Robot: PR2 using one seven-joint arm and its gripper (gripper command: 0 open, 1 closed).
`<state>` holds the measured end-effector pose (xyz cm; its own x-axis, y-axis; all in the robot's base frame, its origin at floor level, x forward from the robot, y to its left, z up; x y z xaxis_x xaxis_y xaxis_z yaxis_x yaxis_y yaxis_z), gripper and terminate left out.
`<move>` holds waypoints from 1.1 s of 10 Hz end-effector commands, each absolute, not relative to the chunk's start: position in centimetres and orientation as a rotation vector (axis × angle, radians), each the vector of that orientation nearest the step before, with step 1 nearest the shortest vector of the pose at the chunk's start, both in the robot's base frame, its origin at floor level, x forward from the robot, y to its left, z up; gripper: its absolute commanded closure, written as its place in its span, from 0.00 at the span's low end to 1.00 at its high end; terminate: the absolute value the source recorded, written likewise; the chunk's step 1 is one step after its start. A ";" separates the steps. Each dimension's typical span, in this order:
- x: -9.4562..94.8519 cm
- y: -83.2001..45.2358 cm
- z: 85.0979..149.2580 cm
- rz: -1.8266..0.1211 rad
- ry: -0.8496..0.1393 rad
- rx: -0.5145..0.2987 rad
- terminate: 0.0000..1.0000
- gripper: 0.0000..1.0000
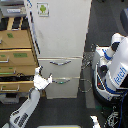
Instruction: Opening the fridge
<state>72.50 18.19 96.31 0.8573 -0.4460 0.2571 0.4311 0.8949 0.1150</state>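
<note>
The tall white fridge (62, 35) stands in the middle of the exterior view. Its large upper door carries a small green-and-white sticker (43, 9). Below are two drawers, each with a curved silver handle: the upper (60, 63) and the lower (63, 80). All look shut. My arm rises from the bottom left. My gripper (44, 79) is white, with spread fingers, at the fridge's left edge level with the lower drawer. It holds nothing.
A wooden drawer cabinet (17, 57) stands at the exterior view's left, with drawers pulled partly out, close beside my gripper. A white robot base (114, 67) with cables stands at the right. The floor is dark.
</note>
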 end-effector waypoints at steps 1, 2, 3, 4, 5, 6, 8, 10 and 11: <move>83.1 20.3 102.8 -0.141 -0.253 0.193 0.00 0.00; 83.7 20.2 103.9 -0.126 -0.260 0.192 0.00 0.00; 84.2 20.0 104.6 -0.119 -0.266 0.202 0.00 0.00; 84.7 20.1 105.0 -0.109 -0.263 0.206 0.00 0.00; 85.5 20.1 105.2 -0.089 -0.253 0.213 0.00 0.00; 85.7 20.3 105.2 -0.075 -0.240 0.213 0.00 0.00; 86.7 20.9 105.6 -0.046 -0.222 0.234 0.00 0.00; 88.7 22.3 106.2 -0.038 -0.238 0.242 0.00 0.00; 89.4 23.5 106.2 -0.030 -0.224 0.228 0.00 0.00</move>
<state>85.84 20.43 104.97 0.9693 -0.0979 0.2253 0.0465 0.9736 0.2233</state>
